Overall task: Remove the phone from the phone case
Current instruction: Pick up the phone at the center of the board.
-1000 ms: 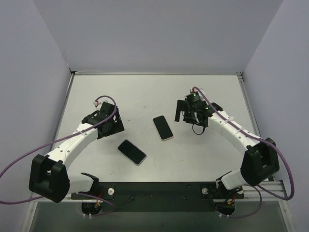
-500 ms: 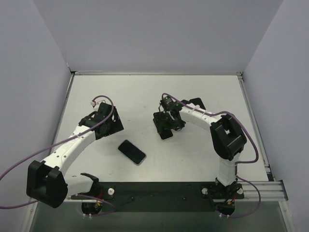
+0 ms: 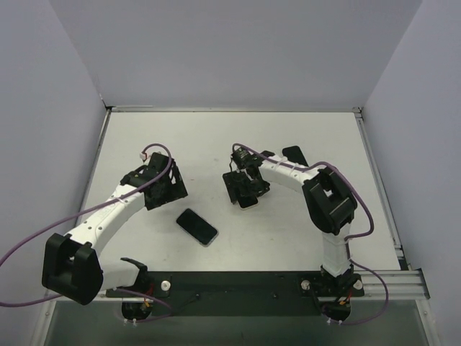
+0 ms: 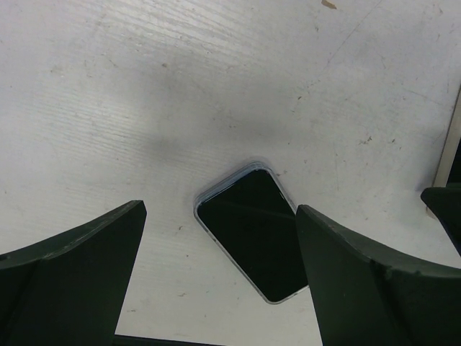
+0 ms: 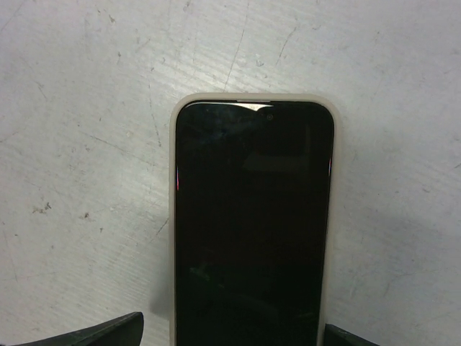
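Right fingers [image 5: 101, 337] stand spread either side of the cased phone [image 5: 252, 231].

The white table [image 3: 216, 137] is scuffed and faintly scratched. Plain pale lavender panels close it in: a back wall [image 3: 238, 50], a left wall [image 3: 43, 144] and a right wall [image 3: 425, 108]. The light is soft and even. A black rail [image 3: 230, 282] runs along the near edge.
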Controlling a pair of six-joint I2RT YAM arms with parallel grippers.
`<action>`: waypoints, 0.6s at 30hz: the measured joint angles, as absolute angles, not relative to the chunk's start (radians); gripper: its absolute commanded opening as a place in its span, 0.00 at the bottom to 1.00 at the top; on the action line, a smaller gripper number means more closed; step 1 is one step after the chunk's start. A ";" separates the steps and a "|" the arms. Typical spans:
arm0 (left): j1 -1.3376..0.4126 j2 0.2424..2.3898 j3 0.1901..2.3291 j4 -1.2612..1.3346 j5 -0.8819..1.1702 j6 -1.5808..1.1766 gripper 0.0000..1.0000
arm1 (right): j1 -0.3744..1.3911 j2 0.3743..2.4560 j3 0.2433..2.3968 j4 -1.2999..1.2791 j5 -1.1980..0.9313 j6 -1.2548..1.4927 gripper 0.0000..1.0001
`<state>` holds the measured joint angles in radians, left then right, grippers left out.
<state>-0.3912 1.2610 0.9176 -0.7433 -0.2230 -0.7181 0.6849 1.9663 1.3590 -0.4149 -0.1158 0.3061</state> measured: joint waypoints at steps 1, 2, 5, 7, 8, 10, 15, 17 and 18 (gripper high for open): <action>-0.391 1.261 0.918 -0.743 -0.215 -0.720 0.98 | 0.690 1.973 1.360 -0.415 -0.110 0.305 0.95; -0.391 1.261 0.918 -0.742 -0.209 -0.722 0.97 | 0.693 1.980 1.361 -0.415 -0.101 0.305 0.91; -0.391 1.261 0.918 -0.735 -0.200 -0.730 0.97 | 0.697 1.985 1.362 -0.416 -0.067 0.308 0.82; -0.391 1.259 0.917 -0.727 -0.201 -0.741 0.98 | 0.702 1.987 1.362 -0.417 -0.049 0.309 0.75; -0.391 1.256 0.915 -0.720 -0.201 -0.747 0.97 | 0.702 1.988 1.362 -0.417 -0.042 0.309 0.67; -0.391 1.241 0.905 -0.700 -0.202 -0.757 0.97 | 0.702 1.988 1.362 -0.418 -0.034 0.312 0.58; -0.368 1.231 0.899 -0.698 -0.193 -0.791 0.95 | 0.702 1.988 1.362 -0.419 -0.033 0.324 0.39; -0.356 1.262 0.906 -0.708 -0.191 -0.807 0.86 | 0.702 1.986 1.362 -0.419 -0.033 0.329 0.39; -0.354 1.280 0.908 -0.707 -0.184 -0.812 0.83 | 0.702 1.984 1.361 -0.419 -0.033 0.334 0.39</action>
